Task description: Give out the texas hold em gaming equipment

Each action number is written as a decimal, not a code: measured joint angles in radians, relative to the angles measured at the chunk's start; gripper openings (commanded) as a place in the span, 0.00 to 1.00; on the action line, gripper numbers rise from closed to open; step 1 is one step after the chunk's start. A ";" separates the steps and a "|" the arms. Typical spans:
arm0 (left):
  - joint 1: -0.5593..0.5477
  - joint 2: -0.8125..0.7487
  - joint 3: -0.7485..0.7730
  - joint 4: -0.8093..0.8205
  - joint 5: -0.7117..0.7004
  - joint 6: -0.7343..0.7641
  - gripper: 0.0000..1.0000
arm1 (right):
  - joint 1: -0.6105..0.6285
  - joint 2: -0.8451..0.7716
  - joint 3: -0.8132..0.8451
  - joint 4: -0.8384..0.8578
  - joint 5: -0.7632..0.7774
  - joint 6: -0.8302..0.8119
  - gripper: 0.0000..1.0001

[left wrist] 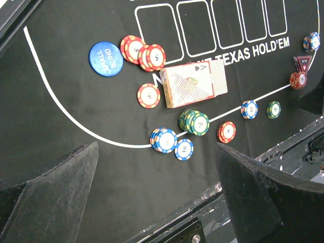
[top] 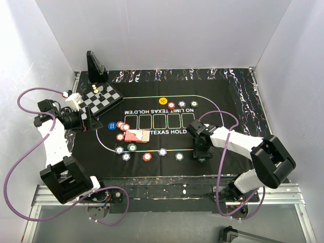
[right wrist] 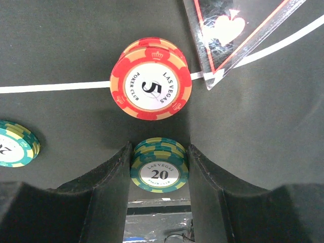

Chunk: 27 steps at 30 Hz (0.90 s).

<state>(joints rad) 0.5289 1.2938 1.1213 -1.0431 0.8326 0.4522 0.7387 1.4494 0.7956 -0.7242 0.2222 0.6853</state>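
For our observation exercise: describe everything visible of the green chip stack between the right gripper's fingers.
A short stack of green chips, edges striped green and cream, plastic-looking. The top one's white centre reads LAS VEGAS 20. It is slightly staggered, clamped between the right gripper's black fingers, which touch both sides. The red 5 stack sits apart beyond it.
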 measured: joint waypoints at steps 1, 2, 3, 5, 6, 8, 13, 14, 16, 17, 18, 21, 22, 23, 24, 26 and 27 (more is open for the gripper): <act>0.000 0.000 0.000 0.000 0.000 0.000 1.00 | 0.000 0.003 0.000 0.000 0.000 0.001 0.51; 0.000 0.000 0.000 0.000 0.000 0.000 1.00 | 0.000 0.007 0.000 0.000 0.000 0.002 0.57; 0.000 0.000 0.000 0.000 0.000 0.000 1.00 | 0.000 0.009 0.000 0.001 0.000 0.005 0.59; 0.000 0.000 0.000 0.000 0.000 0.000 1.00 | 0.000 0.009 0.000 0.001 0.001 0.011 0.70; 0.000 0.000 0.000 0.000 0.000 0.000 1.00 | 0.000 0.009 0.000 0.000 0.003 0.014 0.73; 0.000 0.000 0.000 0.000 0.000 0.000 1.00 | 0.000 0.004 0.000 -0.001 0.005 0.019 0.76; -0.015 -0.004 0.000 0.003 -0.013 0.013 1.00 | 0.000 -0.047 0.009 -0.020 0.008 0.018 0.78; -0.028 -0.010 -0.001 0.007 -0.022 0.014 1.00 | 0.000 -0.060 0.019 -0.031 0.008 0.018 0.79; -0.055 -0.023 0.000 0.013 -0.034 0.016 1.00 | 0.000 -0.088 0.051 -0.052 0.008 0.018 0.79; -0.076 -0.031 0.000 0.020 -0.042 0.015 1.00 | 0.000 -0.103 0.072 -0.063 0.008 0.018 0.79; -0.101 -0.035 0.000 0.025 -0.050 0.012 1.00 | 0.000 -0.119 0.097 -0.073 0.008 0.016 0.79; -0.209 -0.032 0.000 0.042 -0.097 0.000 1.00 | 0.000 -0.164 0.188 -0.092 0.007 0.008 0.79; -0.261 -0.027 0.000 0.054 -0.124 -0.005 1.00 | 0.000 -0.177 0.220 -0.091 0.006 0.001 0.79; -0.313 -0.021 0.000 0.066 -0.148 -0.009 1.00 | 0.000 -0.187 0.244 -0.090 0.003 -0.006 0.79; -0.361 -0.011 0.002 0.077 -0.172 -0.011 1.00 | 0.000 -0.193 0.266 -0.089 -0.001 -0.012 0.78; -0.454 0.027 0.020 0.083 -0.218 -0.013 1.00 | -0.001 -0.200 0.295 -0.089 -0.014 -0.027 0.78; -0.498 0.051 0.032 0.087 -0.239 -0.011 1.00 | -0.002 -0.200 0.302 -0.087 -0.024 -0.036 0.78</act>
<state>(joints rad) 0.0311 1.3453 1.1538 -0.9565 0.5938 0.4412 0.7368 1.2499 1.0977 -0.8116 0.1986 0.6495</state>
